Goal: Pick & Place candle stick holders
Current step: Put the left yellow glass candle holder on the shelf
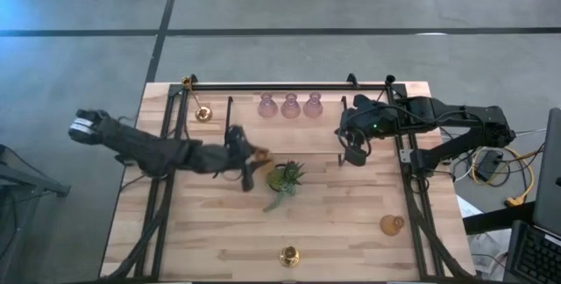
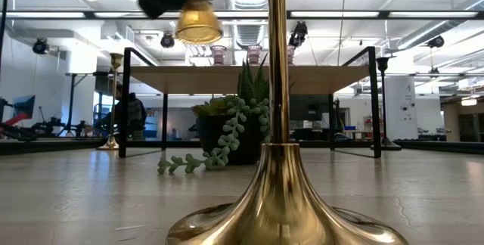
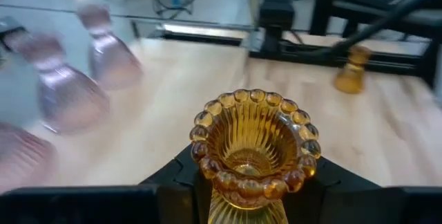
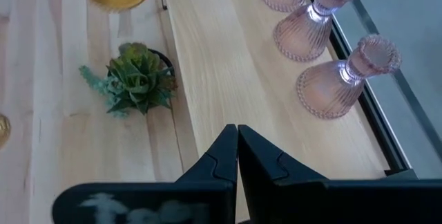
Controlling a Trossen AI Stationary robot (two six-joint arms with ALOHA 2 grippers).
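Three pale pink holders (image 1: 290,105) are standing in a row along the far edge of the raised shelf in the high view. A brass holder (image 1: 203,114) is standing near the far left corner, another brass holder (image 1: 288,255) at the near edge, and an amber holder (image 1: 391,224) near the right edge. The left gripper (image 1: 256,155) is hovering mid-worktop, clamping a second amber holder (image 1: 262,153) just beside the potted plant (image 1: 285,177). The right gripper (image 1: 355,154) is hanging right of centre, near the pink row.

Low view: the near brass holder (image 2: 281,200) is filling the foreground, the plant (image 2: 234,128) is standing behind it, and the gripped amber holder (image 2: 198,22) is hanging clear above the worktop.

Left wrist view: the gripper fingers (image 3: 173,182) are closing on the stem of the amber holder (image 3: 254,148), whose beaded rim is facing the camera.

Right wrist view: the right gripper (image 4: 237,156) is showing its fingers pressed together, holding nothing, with the pink holders (image 4: 343,79) and the plant (image 4: 136,79) beyond.
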